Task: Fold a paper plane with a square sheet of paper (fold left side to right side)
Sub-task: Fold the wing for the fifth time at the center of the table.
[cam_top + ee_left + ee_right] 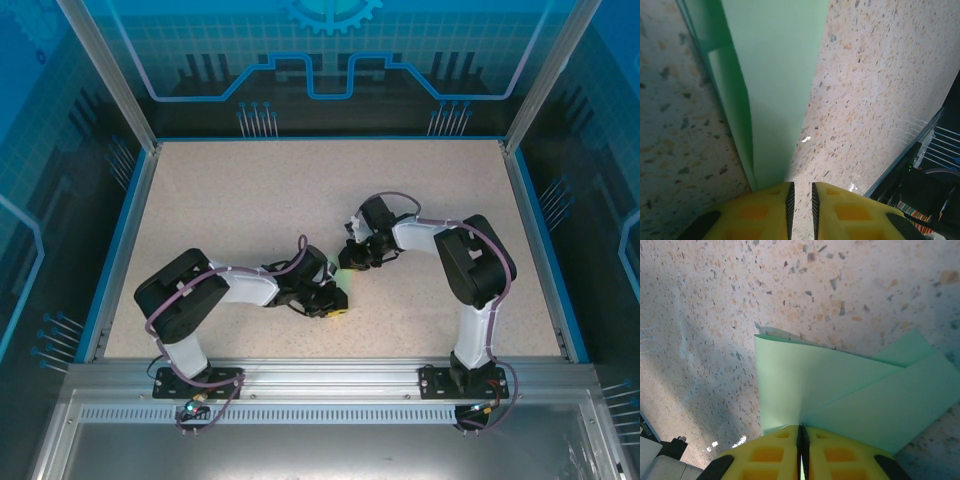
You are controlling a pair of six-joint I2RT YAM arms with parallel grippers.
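Note:
The square sheet of paper (775, 75) is pale mint green and folded into a long narrow paper plane shape with a raised crease and layered flaps. It lies on the speckled table between the two arms, and a small sliver of paper (344, 271) is visible in the top view. My left gripper (802, 187) stands slightly open at the paper's near end. Bare table shows through its gap, and the paper runs under its left finger (775, 200). My right gripper (802, 427) is shut on an edge of the paper (840, 385). In the top view the left gripper (335, 303) and right gripper (350, 262) almost meet.
A blue rim (120, 240) borders the speckled table (300, 190), with glass walls behind and a metal rail (320, 375) at the near edge. The table edge and dark arm hardware (920, 195) show at the lower right of the left wrist view.

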